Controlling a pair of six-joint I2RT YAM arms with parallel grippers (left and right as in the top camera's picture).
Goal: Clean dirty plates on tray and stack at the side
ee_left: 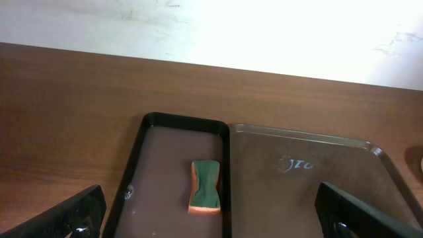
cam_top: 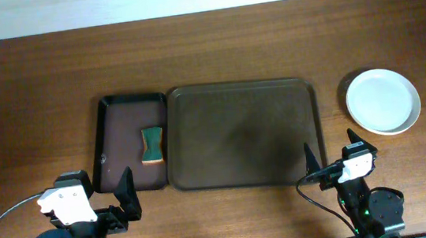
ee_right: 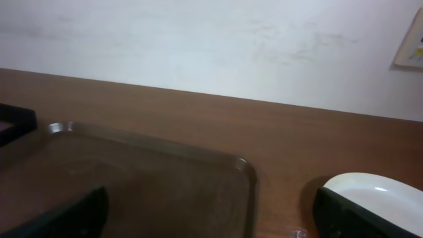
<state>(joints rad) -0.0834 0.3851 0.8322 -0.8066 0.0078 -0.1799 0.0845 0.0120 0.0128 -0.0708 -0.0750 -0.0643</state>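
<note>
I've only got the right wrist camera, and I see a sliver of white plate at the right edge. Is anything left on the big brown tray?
Observer: No. The overhead view shows the tray with nothing on it.
Operator: Where is the sponge?
Observer: The sponge lies in the small black tray, which sits right beside the big one on its left.
Operator: Is the left gripper holding anything?
Observer: No. The left gripper is open and empty, in front of the small tray.
</note>
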